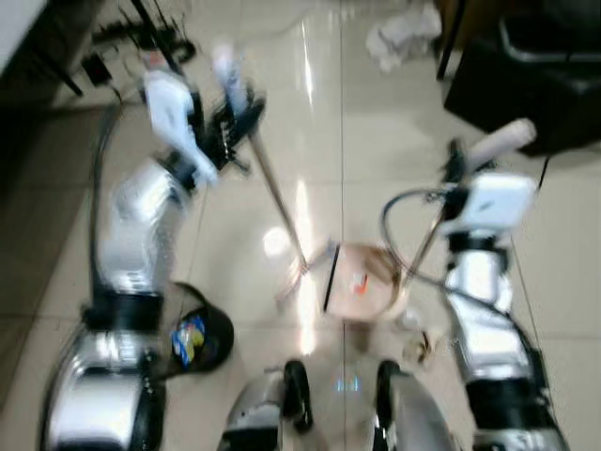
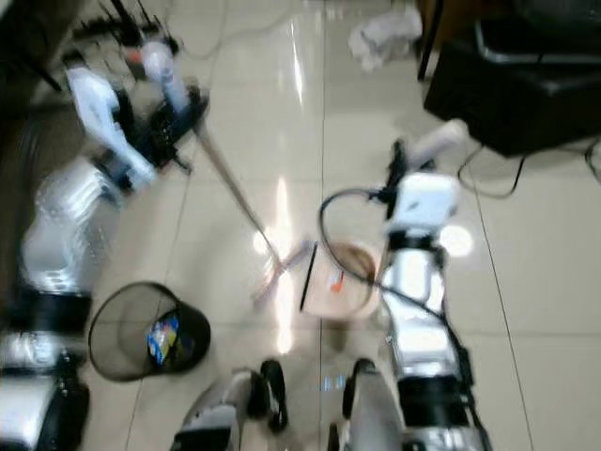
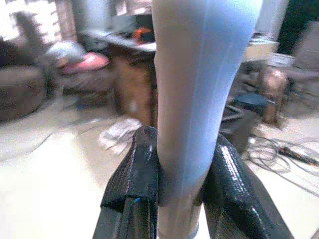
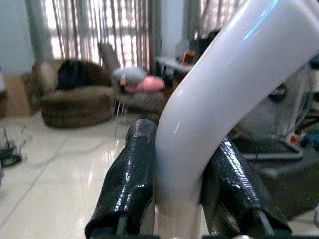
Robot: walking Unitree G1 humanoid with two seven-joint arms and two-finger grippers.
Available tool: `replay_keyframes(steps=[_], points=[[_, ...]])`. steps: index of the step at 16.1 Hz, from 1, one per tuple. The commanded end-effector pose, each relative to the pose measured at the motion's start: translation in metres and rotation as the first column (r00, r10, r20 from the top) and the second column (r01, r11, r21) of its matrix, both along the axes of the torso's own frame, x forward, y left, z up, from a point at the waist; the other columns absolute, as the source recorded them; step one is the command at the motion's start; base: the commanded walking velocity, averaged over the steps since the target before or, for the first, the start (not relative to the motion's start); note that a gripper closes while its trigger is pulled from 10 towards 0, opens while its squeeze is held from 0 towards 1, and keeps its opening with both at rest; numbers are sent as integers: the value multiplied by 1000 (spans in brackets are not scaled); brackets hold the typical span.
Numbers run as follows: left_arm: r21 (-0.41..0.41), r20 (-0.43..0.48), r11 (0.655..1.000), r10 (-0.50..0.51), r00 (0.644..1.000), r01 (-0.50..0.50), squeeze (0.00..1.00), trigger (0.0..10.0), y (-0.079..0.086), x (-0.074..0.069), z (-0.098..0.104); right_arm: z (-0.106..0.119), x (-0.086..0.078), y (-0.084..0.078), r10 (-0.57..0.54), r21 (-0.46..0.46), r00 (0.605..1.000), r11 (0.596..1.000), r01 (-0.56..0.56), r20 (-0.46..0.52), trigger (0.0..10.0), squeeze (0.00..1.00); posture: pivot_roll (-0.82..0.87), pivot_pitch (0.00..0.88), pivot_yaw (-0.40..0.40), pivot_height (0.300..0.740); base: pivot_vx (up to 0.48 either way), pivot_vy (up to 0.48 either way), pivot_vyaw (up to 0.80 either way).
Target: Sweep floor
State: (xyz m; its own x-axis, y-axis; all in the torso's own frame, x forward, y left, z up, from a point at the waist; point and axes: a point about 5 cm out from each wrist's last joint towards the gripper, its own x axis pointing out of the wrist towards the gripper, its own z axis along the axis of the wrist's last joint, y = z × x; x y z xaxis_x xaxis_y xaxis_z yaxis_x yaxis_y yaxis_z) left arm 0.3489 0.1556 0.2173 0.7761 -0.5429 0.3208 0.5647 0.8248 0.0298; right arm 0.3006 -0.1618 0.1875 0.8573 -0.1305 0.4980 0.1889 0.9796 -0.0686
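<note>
My left gripper (image 1: 230, 120) is shut on the pale handle of a broom (image 1: 274, 193). The broom slants down to its head (image 1: 296, 277) on the tiled floor in front of me. In the left wrist view the black fingers (image 3: 142, 169) clamp the handle (image 3: 199, 89). My right gripper (image 1: 458, 171) is shut on the white handle (image 1: 502, 139) of a tan dustpan (image 1: 364, 282), which rests on the floor just right of the broom head. In the right wrist view the fingers (image 4: 132, 174) squeeze that curved handle (image 4: 214, 99). The eye views are blurred.
A black mesh bin (image 2: 141, 329) with a blue and yellow wrapper inside stands at my lower left. A crumpled white cloth (image 1: 404, 33) lies far ahead. Black furniture (image 1: 526, 85) stands far right. Cables (image 1: 141, 38) lie far left. A small scrap (image 1: 418, 343) lies beside the dustpan.
</note>
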Motion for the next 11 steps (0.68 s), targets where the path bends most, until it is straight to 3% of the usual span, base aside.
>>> replay_keyframes(steps=[1, 3, 6, 7, 11], points=[[-8, 28, 1000, 22, 999, -22, 0, 10000, 4, -1, 9, 9, -4, 2, 14, 12, 999, 1000, -14, 42, 10000, 0, -51, 124, 156, 740, 0, 0, 0], [-48, -100, 985, 163, 982, -168, 0, 10000, 2, -15, -38, 44, -10, -14, -5, 29, 997, 1000, 2, 82, 10000, 0, -72, 98, 148, 740, 0, 0, 0], [21, -151, 973, 232, 961, -232, 0, 10000, 2, -33, -67, 75, -14, -25, 3, 84, 996, 996, -11, 92, 10000, 0, -82, 79, 137, 740, 0, 0, 0], [41, -157, 972, 236, 959, -233, 0, 10000, 2, -35, -71, 79, -14, -28, 2, 104, 996, 995, -12, 93, 10000, 0, -79, 76, 131, 740, 0, 0, 0], [112, -172, 964, 259, 951, -242, 0, 10000, 5, -49, -88, 106, -14, -35, 28, 213, 993, 976, -53, 116, 10000, 0, -80, 74, 126, 740, 0, -420, 0]])
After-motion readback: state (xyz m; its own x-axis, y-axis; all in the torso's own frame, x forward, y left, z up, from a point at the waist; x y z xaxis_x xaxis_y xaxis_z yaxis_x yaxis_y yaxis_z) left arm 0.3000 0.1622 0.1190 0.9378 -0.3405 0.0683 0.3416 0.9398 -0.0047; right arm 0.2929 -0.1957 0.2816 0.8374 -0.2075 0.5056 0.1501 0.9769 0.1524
